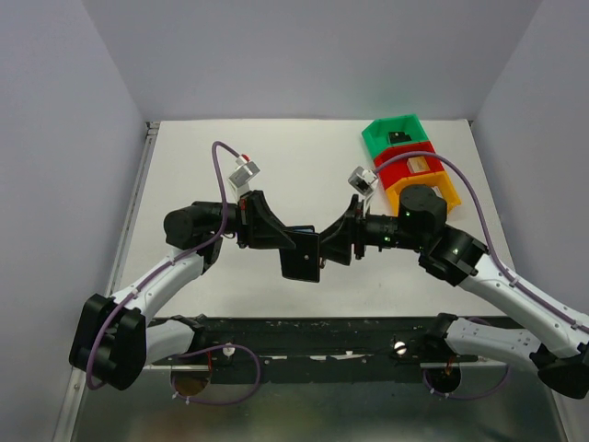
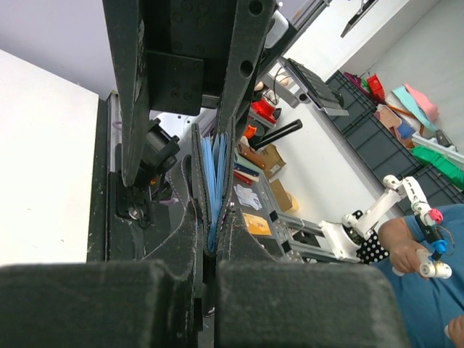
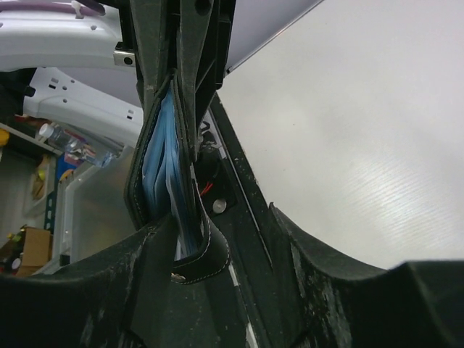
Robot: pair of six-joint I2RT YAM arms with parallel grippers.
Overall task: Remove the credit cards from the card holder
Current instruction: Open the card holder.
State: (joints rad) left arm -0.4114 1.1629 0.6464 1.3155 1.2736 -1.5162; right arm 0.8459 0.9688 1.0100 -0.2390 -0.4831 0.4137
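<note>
Overhead, your white tabletop (image 1: 304, 157) sits between grey walls (image 1: 304, 55); both arms (image 1: 175, 272) reach inward, left tool (image 1: 291, 243) clamped on the card holder (image 1: 300, 262), right tool (image 1: 329, 247) spread open around its edge.

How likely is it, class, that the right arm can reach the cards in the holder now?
Very likely. The left fingers pinch the holder nearly shut, so only blue pocket edges show. The right fingers stand open astride its edge, with the blue edges showing between them.
</note>
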